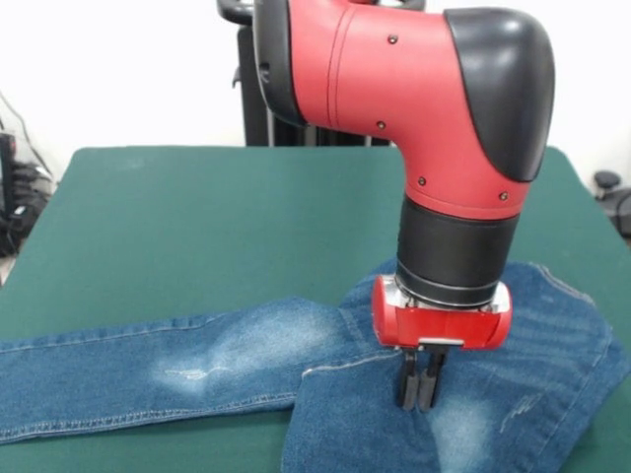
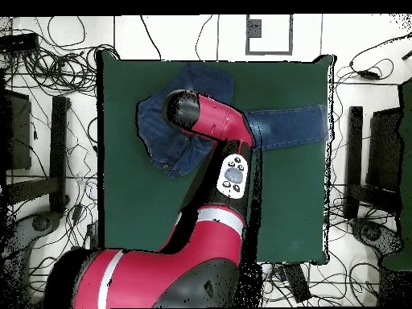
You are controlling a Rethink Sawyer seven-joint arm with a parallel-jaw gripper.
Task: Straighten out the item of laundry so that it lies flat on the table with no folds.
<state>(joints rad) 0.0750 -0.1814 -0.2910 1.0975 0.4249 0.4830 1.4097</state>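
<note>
The gripper, fingers nearly together, presses down on folded jeans on the green table.

Bright, even light; soft shadows, no glare, slight blur throughout.

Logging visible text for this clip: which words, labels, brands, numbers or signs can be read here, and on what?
None can be read.
The arm's button pad: marks too small to read.
The jeans: faded patches and stitching only, no label visible.
</note>
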